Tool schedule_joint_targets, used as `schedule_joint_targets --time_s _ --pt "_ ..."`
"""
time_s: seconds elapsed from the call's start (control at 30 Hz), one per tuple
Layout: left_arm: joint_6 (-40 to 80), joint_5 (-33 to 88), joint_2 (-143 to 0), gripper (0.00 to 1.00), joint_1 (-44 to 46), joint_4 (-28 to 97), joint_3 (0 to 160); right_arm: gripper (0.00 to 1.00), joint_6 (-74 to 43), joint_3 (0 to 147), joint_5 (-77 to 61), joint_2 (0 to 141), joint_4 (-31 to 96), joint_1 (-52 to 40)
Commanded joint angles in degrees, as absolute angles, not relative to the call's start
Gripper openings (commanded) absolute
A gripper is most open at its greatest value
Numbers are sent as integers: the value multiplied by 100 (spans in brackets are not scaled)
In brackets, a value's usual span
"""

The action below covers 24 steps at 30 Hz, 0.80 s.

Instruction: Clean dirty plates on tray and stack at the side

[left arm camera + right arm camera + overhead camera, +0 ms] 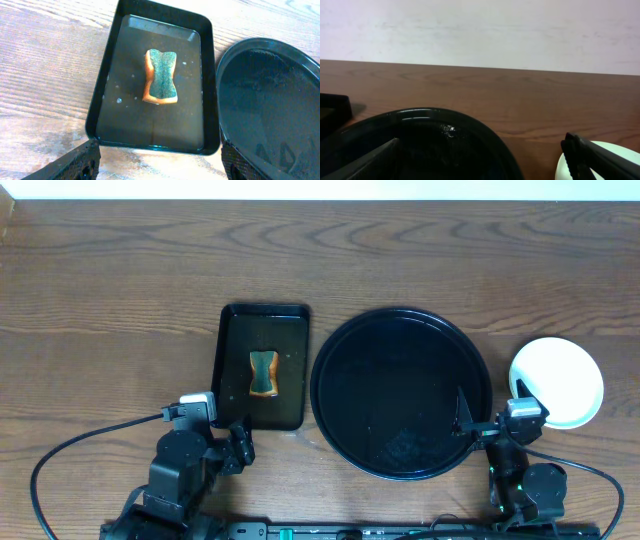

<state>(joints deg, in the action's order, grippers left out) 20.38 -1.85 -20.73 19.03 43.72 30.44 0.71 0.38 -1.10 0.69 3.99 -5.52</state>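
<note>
The large round black tray (400,392) lies at the centre, wet and with no plate on it. It also shows in the left wrist view (270,100) and the right wrist view (420,116). The plates (557,380) sit to its right on the table as one white round shape with a pale rim; I cannot tell how many are stacked. An edge of them shows in the right wrist view (561,170). My left gripper (225,438) (160,165) is open and empty, just in front of the rectangular tray. My right gripper (495,415) (485,165) is open and empty between the round tray and the plates.
A smaller rectangular black tray (232,360) (107,85) holding water stands left of the round tray. An orange and green sponge (263,373) (161,76) lies in it. Bare wooden table runs to the far wall.
</note>
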Motion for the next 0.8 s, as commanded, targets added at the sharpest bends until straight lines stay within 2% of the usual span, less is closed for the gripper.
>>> schedule_joint_targets --time_s 0.0,0.77 --pt "2045 -209 -2060 79 1922 4390 3017 99 156 30 -156 32 416 -523" --pt "1988 -215 -2049 79 1905 4545 3013 99 156 30 -156 32 416 -523"
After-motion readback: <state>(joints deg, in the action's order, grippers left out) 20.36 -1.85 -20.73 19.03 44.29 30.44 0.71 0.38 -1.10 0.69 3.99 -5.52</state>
